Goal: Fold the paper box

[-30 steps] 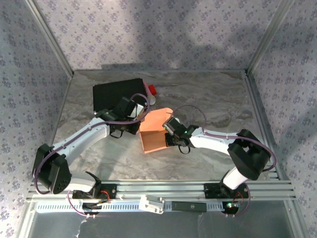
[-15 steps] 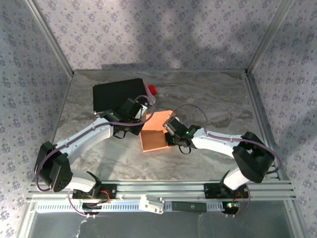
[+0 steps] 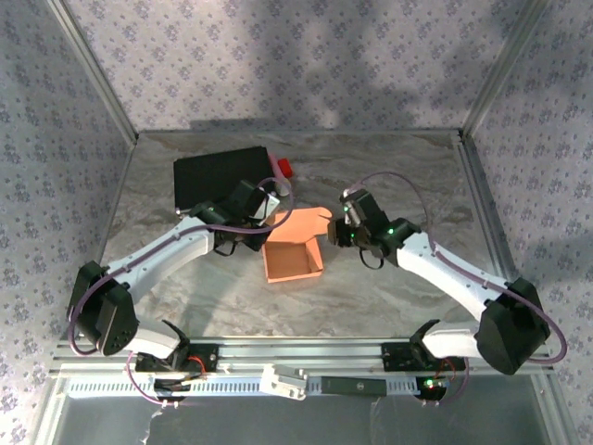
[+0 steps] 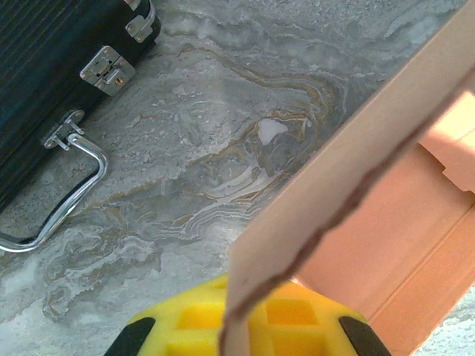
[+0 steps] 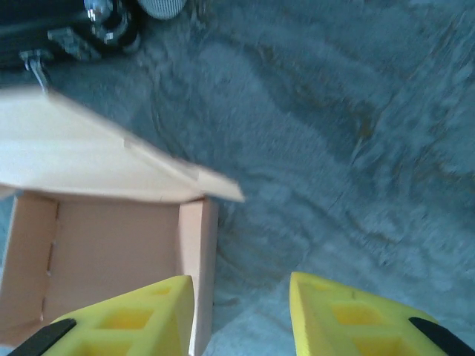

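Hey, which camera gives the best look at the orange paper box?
Top external: the whole paper box sits open-topped, lid flap raised. Left wrist shows one flap edge close up in the left gripper; right wrist shows a corner, blurred.

We see a grey marbled table (image 3: 408,176) carrying a black case (image 3: 213,176) near its far left corner, a small red object (image 3: 283,168) just beside that, and the paper box (image 3: 292,264) mid-table.
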Robot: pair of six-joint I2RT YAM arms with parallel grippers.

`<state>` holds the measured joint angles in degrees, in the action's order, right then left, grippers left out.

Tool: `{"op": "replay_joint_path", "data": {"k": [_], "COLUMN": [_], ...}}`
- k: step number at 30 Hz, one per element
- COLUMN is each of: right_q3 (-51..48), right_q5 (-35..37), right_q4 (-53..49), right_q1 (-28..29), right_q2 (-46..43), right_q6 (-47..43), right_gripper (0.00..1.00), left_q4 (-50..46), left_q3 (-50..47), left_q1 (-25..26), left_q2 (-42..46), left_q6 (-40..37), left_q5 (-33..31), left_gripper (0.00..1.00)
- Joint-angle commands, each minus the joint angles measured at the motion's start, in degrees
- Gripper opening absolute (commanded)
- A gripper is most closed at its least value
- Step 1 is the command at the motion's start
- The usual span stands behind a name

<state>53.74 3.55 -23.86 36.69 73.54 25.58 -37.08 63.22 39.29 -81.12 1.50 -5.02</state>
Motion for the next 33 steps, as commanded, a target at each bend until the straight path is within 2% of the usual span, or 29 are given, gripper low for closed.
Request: {"op": "replay_joint_path", "data": {"k": [1, 6, 9, 13, 18, 22, 29, 33], "right_q3": [3.9, 4.9, 4.3, -3.2, -8.4, -8.1, -3.1, -1.3], "right_q5": [-6.0, -8.1, -8.4, -7.7, -2.2, 2.8, 6.5, 6.0], "right_q4": [-2.2, -0.9, -0.9, 4.2, 10.6, 12.4, 10.7, 11.3], "right_q1": [-1.8, -4.1, -4.0, 0.1, 6.5, 9.0, 9.4, 9.1], "right_q2": [2.3, 4.7, 5.4, 4.3, 6.4, 10.2, 17.1, 19.4], "right_q6": [-7.7, -10.3, -8.9, -3.0, 4.9, 8.1, 7.7, 7.0], "right_gripper": [0.4, 0.4, 0.35, 0.31, 0.32, 0.35, 0.32, 0.32], "left_q4": [-1.4, -1.1, -1.2, -1.2, -0.9, -1.2, -0.9, -0.9], "left_q3": [1.5, 1.1, 1.1, 0.7, 0.3, 0.4, 0.3, 0.3], "left_q1": [-0.9, -1.7, -2.1, -2.1, -2.1, -2.1, -2.2, -2.1], "left_q2": [-0.2, -0.1, 0.0, 0.0, 0.6, 0.7, 0.7, 0.7], "left_q6": [-2.2, -2.8, -2.3, -1.3, -0.3, -0.4, -0.2, -0.2], "left_q5": [1.8, 2.8, 3.0, 3.1, 3.0, 3.1, 3.3, 3.5], "left_gripper": [0.0, 0.0, 0.0, 0.0, 0.0, 0.0, 0.0, 0.0]}}
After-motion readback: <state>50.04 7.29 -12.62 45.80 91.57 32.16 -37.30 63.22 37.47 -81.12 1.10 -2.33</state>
